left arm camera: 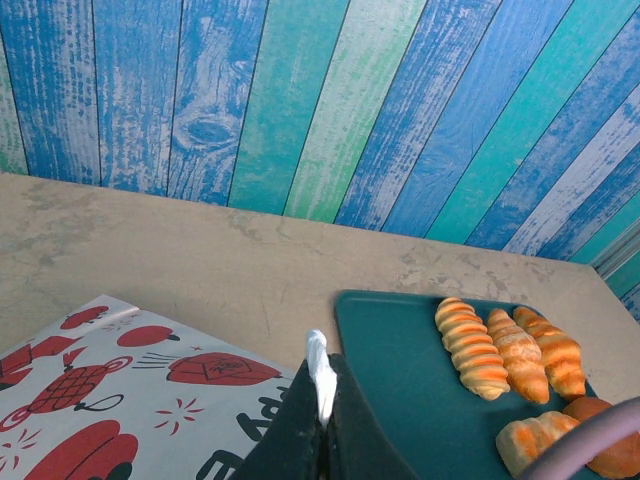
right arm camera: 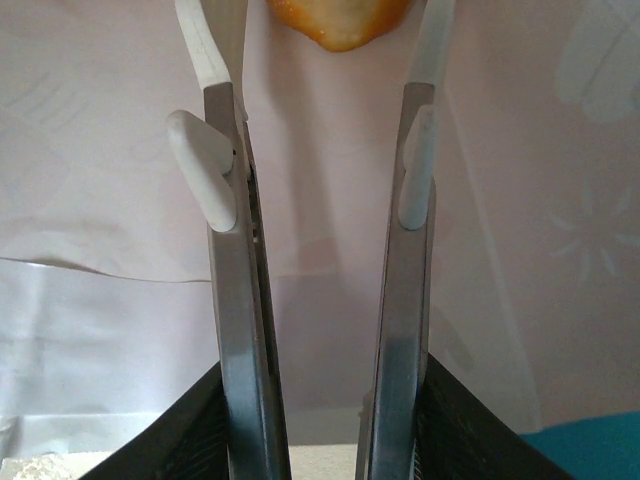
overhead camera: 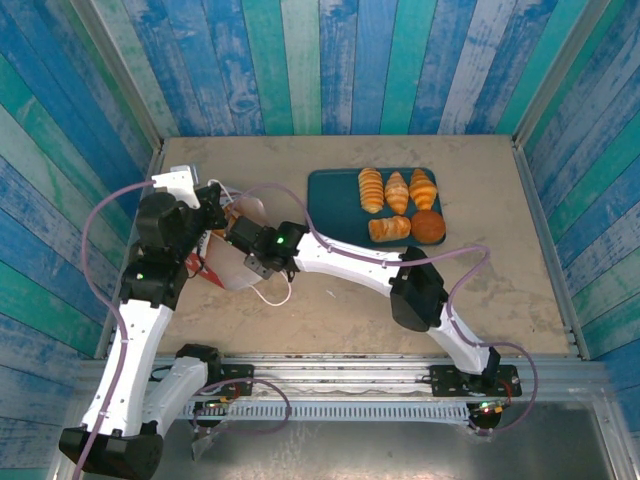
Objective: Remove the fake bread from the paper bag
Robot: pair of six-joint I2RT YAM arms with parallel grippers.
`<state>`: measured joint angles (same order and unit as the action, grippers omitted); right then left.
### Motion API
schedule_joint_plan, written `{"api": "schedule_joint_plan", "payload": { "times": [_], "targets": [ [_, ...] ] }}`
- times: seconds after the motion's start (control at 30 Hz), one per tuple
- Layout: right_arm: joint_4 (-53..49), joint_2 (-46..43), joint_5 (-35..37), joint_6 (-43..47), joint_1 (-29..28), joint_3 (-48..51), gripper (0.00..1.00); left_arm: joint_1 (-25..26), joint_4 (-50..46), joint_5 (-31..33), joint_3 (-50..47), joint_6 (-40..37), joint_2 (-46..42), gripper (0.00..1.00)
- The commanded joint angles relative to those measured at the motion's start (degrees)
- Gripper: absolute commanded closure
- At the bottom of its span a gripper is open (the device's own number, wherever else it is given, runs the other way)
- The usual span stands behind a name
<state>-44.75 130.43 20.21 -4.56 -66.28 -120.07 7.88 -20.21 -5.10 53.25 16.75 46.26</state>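
Inside paper bag (overhead camera: 226,270), mouth rightward | right fingers (right arm camera: 240,350) straddle bread (right arm camera: 340,20), grip unclear | left fingers (left arm camera: 290,430) pinch rim

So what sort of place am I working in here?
Probably a staged tabletop test cell, not a real bakery: painted blue-green plank walls box in a beige table, with toy pastries on a teal tray.

You've got a matt white paper bag (left arm camera: 150,390) with flat red print, lightly creased. The fake bread (left arm camera: 470,345) is smooth and ridged with a faint gloss, plastic-looking. The teal tray (left arm camera: 395,340) is smooth plastic with a low sheen. The table (left arm camera: 200,260) is matt, mottled and rough. The far walls (left arm camera: 300,90) are weathered painted wood. On the right gripper (right arm camera: 325,25), the fingers (right arm camera: 238,380) are brushed metal with white matt plastic tips.
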Motion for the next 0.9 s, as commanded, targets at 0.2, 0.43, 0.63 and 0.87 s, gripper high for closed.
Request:
{"api": "schedule_joint_plan", "payload": {
  "times": [0.2,0.43,0.63,0.87],
  "targets": [
    [-1.3,3.1,1.2,-1.8,-0.2,-4.3,0.57,0.0,2.1,-0.8,-0.4,0.4,-1.1,1.00],
    [-1.9,3.9,-0.5,-3.8,0.8,-4.6,0.58,0.0,2.6,-0.8,-0.5,0.3,-1.0,1.00],
    [-2.4,2.4,-1.6,-3.7,1.0,-4.5,0.64,0.0,3.2,-1.0,-1.1,0.7,-0.6,1.00],
    [-2.7,-1.8,-7.0,-4.2,1.5,-2.5,0.67,0.0,4.9,-2.9,-2.0,2.0,1.3,1.00]
  ]
}}
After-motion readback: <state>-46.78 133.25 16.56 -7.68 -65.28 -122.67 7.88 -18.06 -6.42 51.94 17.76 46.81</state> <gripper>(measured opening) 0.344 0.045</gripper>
